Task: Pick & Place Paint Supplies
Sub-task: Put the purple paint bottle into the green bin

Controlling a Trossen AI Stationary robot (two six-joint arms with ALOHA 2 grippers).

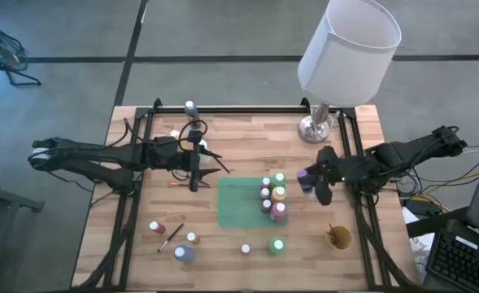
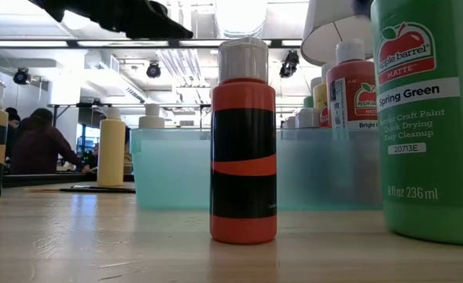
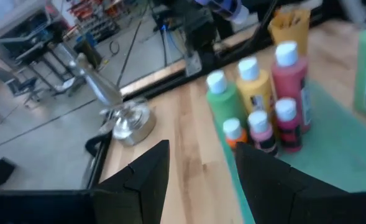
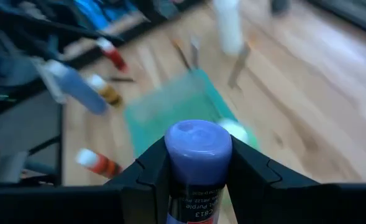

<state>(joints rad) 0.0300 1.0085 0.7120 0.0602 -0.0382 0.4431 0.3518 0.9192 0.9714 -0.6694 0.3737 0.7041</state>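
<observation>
Left end effector [image 1: 195, 172]: at 9 o'clock of the green mat [image 1: 241, 203], fingers parted, holding nothing; probably waiting its turn.
Mat cluster [image 1: 273, 198]: capped bottles upright on the mat's 3 o'clock edge, apparently the drop spot.
Right end effector [image 1: 319, 181]: at 3 o'clock, clamped on a purple bottle [image 4: 197, 163], raised, likely bound for the mat.
Table [image 1: 239, 146]: pale wood planks, lamp [image 1: 345, 57] at 1 o'clock.
Room: grey floor, workshop behind.

purple bottle [image 4: 197, 163] lifted clear of the tabletop [image 1: 247, 150], upright, clamped in the right end effector [image 1: 320, 191]. six pale-capped bottles [image 1: 274, 195] clustered upright on the mat's right edge. others scattered at the near edge beside a brush [image 1: 170, 237].
</observation>
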